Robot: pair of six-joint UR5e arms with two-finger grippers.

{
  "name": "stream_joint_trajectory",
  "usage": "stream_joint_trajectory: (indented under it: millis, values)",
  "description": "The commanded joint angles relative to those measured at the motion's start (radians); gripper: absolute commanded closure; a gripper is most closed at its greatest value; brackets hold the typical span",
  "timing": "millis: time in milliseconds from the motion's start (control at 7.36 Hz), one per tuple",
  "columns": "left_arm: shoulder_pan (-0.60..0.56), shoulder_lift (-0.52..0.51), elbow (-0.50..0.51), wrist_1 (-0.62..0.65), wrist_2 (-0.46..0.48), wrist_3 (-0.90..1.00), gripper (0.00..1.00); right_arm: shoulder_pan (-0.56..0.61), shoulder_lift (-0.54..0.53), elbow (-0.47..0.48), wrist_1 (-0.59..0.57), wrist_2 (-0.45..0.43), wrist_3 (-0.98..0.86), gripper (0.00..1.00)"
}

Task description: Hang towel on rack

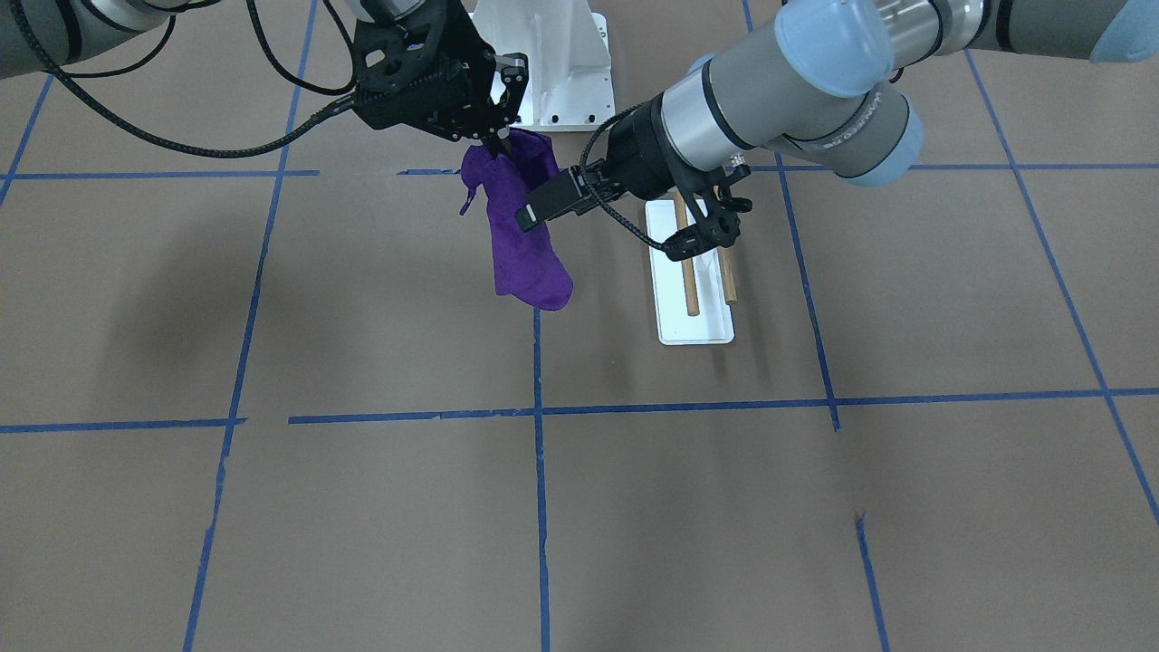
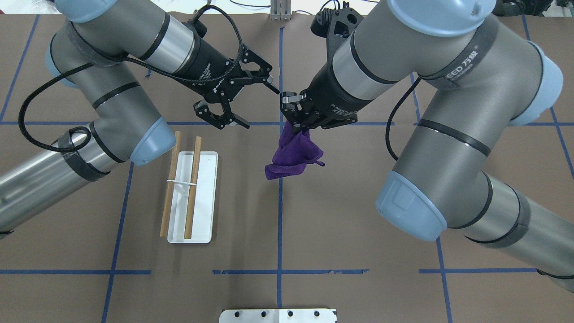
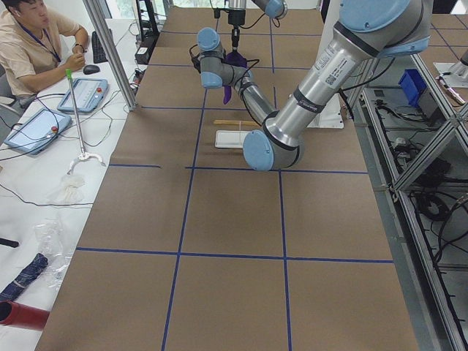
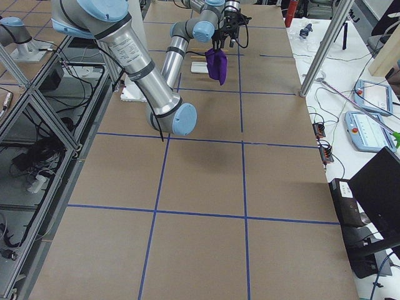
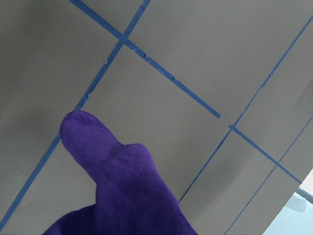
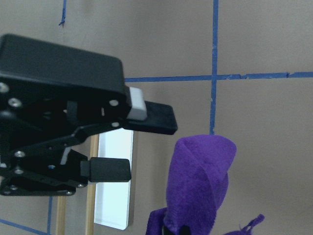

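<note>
The towel hangs from my right tool, about over the middle of the desk. My left tool sits just to its left, near but not touching. The rack lies on the desk further left and nearer me, rods running away from me. The pedestal stands at my edge, between me and the towel.

One towel, one rack, one pedestal, one left gripper, one right gripper

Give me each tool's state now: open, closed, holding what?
Left tool: open, holding nothing.
Right tool: closed on the bunched purple cloth towel, which hangs from it.
</note>
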Motion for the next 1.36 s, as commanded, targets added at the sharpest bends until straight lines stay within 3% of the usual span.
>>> stream_joint_trajectory:
  millis: [0, 136, 408, 816, 1087, 1223]
  values:
    - [0.038, -0.008, -0.001, 0.004, 0.013, -0.003, 0.09, -0.008, 0.014, -0.001, 0.001, -0.011, -0.001, 1.00]
    - [0.059, -0.008, -0.003, 0.004, 0.048, -0.003, 0.21, -0.008, 0.014, -0.001, 0.001, -0.011, -0.007, 1.00]
    - [0.070, -0.005, -0.006, -0.001, 0.068, -0.002, 1.00, -0.008, 0.009, -0.001, 0.001, -0.011, -0.011, 1.00]
    - [0.069, -0.002, -0.009, -0.001, 0.068, 0.001, 1.00, -0.010, -0.003, 0.008, -0.001, -0.011, -0.005, 1.00]
    - [0.067, -0.002, -0.010, -0.001, 0.068, 0.009, 1.00, -0.008, -0.015, 0.017, -0.001, -0.035, -0.002, 0.00]
    - [0.066, 0.003, -0.012, -0.001, 0.067, 0.014, 1.00, -0.002, -0.028, 0.023, 0.001, -0.028, -0.008, 0.00]
